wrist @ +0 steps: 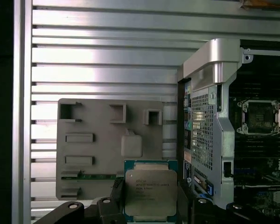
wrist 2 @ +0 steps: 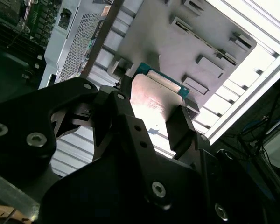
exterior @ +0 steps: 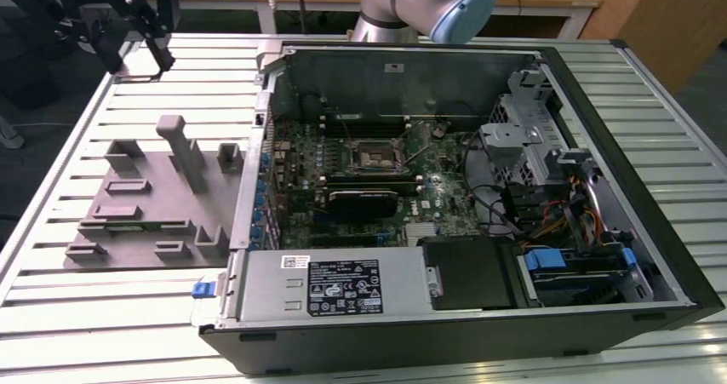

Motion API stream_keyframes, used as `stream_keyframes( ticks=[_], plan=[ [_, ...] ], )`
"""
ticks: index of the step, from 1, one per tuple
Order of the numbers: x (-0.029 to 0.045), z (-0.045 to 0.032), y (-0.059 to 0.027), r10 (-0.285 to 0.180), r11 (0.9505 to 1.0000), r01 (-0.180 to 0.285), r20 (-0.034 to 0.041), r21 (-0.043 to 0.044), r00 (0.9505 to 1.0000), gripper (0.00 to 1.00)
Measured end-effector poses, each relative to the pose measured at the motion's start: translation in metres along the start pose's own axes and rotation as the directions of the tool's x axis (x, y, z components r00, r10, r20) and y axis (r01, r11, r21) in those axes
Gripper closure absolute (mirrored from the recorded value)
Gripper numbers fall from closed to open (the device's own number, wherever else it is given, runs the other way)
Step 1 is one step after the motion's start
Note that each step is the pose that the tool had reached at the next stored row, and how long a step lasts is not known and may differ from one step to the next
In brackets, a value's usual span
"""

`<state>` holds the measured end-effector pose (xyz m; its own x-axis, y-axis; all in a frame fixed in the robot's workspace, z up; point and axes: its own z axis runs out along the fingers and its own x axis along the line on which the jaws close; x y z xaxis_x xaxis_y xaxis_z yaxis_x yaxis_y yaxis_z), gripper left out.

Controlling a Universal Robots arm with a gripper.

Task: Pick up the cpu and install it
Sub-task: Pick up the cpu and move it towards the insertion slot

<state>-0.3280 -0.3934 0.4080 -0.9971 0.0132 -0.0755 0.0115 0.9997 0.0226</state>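
Note:
In the first wrist view the cpu [wrist: 150, 196], a flat square chip with a silvery top and green rim, sits between the black fingers [wrist: 115, 198] of my gripper [wrist: 150, 199], which is shut on two of its opposite edges. The second wrist view shows the same hold on the cpu [wrist 2: 154, 98] by the gripper [wrist 2: 149, 116]. The chip hangs in the air above the grey fixture plate [wrist: 98, 154]. In the exterior view the gripper [exterior: 142, 59] is at the far upper left, and the black motherboard socket [exterior: 373, 156] lies inside the open computer case.
The open computer case [exterior: 636, 146] takes up the exterior view's right, with a power supply [exterior: 329, 286] at its near side and a drive cage [exterior: 517, 137]. The grey fixture plate [exterior: 148, 205] with upright blocks stands on the slatted table [exterior: 68, 316]. The socket [wrist: 259, 116] also shows in the first wrist view.

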Motion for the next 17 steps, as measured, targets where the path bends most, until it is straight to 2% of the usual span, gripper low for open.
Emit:
stream_keyframes(
  ticks=[17],
  plan=[
    [-0.024,0.0018,0.0008,0.0,1.0,0.0,0.0,0.0,1.0,0.46]
  ],
)
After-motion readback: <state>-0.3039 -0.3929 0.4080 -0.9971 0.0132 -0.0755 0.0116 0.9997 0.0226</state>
